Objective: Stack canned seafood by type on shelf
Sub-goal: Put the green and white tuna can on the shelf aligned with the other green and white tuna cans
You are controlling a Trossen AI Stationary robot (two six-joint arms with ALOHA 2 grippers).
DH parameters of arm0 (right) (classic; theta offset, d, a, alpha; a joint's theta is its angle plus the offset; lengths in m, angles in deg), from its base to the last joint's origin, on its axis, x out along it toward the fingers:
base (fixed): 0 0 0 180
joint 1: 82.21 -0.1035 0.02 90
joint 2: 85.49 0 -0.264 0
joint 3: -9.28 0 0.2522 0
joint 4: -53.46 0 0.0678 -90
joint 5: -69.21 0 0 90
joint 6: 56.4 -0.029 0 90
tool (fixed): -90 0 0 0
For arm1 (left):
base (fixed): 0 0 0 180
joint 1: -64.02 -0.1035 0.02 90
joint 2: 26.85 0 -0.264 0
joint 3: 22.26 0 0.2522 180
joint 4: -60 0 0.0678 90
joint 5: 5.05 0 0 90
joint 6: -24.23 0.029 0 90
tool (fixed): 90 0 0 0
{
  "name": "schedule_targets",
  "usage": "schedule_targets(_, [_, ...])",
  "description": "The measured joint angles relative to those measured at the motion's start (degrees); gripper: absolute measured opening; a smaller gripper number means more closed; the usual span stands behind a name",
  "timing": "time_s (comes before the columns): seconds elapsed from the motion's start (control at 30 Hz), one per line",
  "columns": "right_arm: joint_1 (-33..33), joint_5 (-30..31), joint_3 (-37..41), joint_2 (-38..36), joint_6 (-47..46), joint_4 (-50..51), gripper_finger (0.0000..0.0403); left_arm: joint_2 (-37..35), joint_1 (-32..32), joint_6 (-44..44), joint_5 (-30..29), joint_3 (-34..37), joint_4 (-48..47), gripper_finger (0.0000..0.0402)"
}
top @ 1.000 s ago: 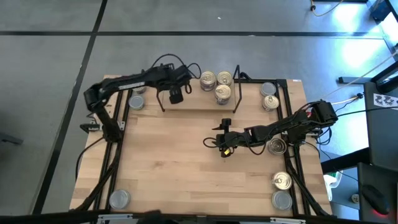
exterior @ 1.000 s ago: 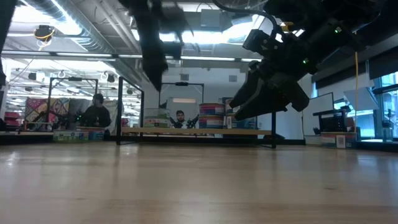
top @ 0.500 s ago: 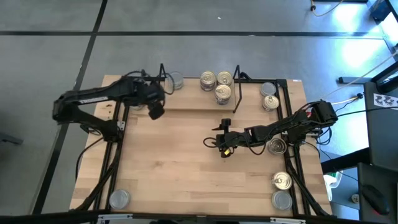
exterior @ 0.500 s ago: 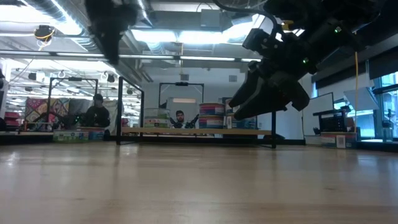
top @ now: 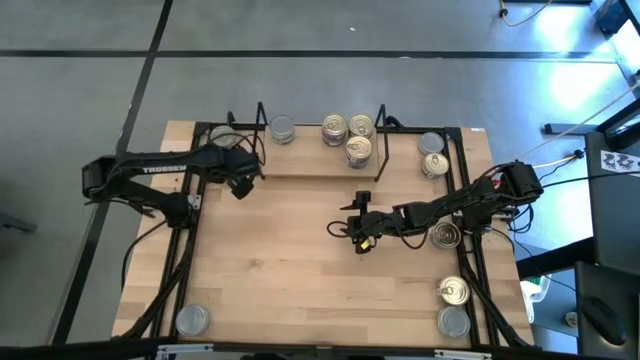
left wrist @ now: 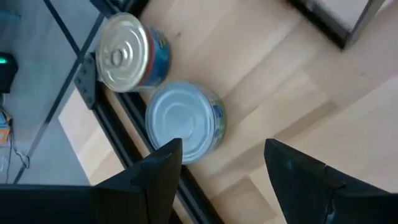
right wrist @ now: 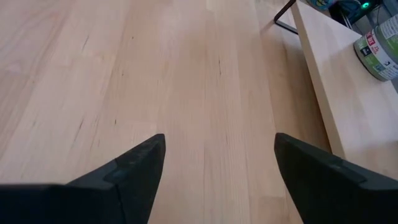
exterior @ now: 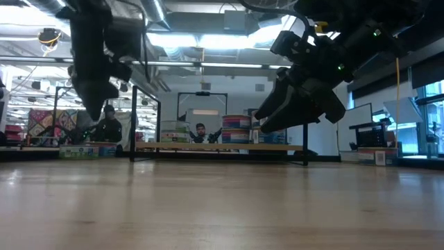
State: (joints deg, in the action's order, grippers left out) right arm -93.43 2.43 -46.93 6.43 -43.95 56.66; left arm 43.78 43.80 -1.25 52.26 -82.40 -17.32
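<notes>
Left wrist view: my left gripper [left wrist: 217, 171] hangs empty, fingers apart, over a grey-topped can [left wrist: 183, 121] with a gold-topped can [left wrist: 127, 53] touching it. My right gripper [right wrist: 214, 168] is spread, empty, above bare table [right wrist: 155, 74]. Beyond, the shelf [top: 320, 165] carries one grey can [top: 283, 129] and three gold cans [top: 348, 133].

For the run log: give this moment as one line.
left gripper: open, over grey-top can | right gripper: open, empty, mid-table | shelf: four cans
</notes>
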Motion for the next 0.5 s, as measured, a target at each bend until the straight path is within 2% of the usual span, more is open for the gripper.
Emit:
schedule_targets(0.1, [0.0, 0.0, 0.0, 0.0, 0.0, 0.0, 0.0298, 0.0, -0.2, 0.1, -0.1, 2.7, 2.4, 0.0225])
schedule_targets(0.37, [0.0, 0.0, 0.0, 0.0, 0.0, 0.0, 0.0298, 0.0, -0.3, 0.0, -0.7, 2.5, 2.6, 0.0225])
schedule_targets(0.5, [0.0, 0.0, 0.0, 0.0, 0.0, 0.0, 0.0298, 0.0, 0.9, -3.8, -0.7, 2.5, 3.3, 0.0225])
